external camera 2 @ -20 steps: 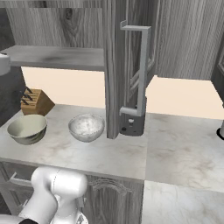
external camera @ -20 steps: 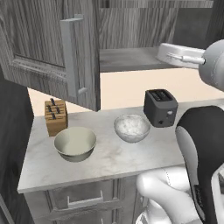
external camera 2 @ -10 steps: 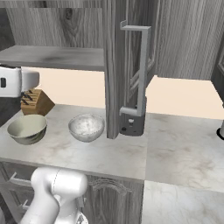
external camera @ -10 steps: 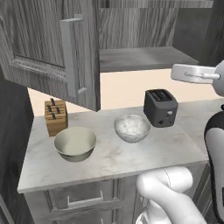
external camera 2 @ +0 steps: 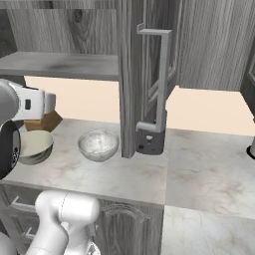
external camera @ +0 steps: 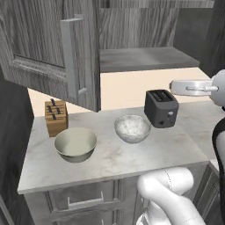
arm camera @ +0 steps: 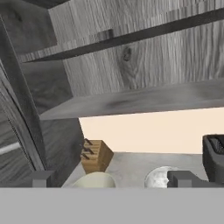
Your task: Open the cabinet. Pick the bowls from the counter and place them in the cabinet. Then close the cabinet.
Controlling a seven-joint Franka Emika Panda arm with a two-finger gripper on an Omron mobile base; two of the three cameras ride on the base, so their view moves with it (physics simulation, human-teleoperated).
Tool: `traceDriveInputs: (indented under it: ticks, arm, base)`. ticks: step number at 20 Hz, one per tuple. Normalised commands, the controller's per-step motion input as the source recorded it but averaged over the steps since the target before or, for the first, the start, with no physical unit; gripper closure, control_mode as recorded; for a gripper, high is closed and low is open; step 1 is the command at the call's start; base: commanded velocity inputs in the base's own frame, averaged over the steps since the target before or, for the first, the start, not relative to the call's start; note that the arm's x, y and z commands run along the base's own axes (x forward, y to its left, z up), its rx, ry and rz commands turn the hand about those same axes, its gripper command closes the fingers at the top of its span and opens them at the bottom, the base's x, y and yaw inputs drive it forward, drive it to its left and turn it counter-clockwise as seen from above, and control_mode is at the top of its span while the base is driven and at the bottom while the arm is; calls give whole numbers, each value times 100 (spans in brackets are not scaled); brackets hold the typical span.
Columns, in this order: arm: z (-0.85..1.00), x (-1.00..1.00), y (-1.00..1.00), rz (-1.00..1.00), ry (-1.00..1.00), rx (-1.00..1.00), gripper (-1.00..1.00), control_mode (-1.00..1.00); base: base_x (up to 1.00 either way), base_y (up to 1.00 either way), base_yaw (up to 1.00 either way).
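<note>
the gripper (arm camera: pixel 109 179) is held up in the air with its two fingers spread wide and nothing between them. below it, two bowls are set side by side on the counter (external camera: pixel 110 160): the beige bowl (external camera: pixel 75 144) near the knife block (external camera: pixel 56 117), and the speckled bowl (external camera: pixel 132 128) beside the toaster (external camera: pixel 161 108). above them, the cabinet (external camera: pixel 136 57) is seen open, its shelf bare.

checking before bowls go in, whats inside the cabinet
The open cabinet shows a bare grey shelf, nothing on the part in view. Both bowls sit on the counter. The left door hides the shelf's left end.
</note>
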Motion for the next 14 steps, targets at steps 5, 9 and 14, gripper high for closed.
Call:
traceDriveInputs:
  ticks: [5, 9, 14]
  arm:
    - [0, 33, 34, 0, 0, 0, -100, -100]
    - [0, 28, 18, 0, 0, 0, -100, -100]
    - [0, 25, 0, 3, 1, 5, -100, -100]
  base:
    - [0, 0, 0]
    - [0, 0, 0]
    - [0, 0, 0]
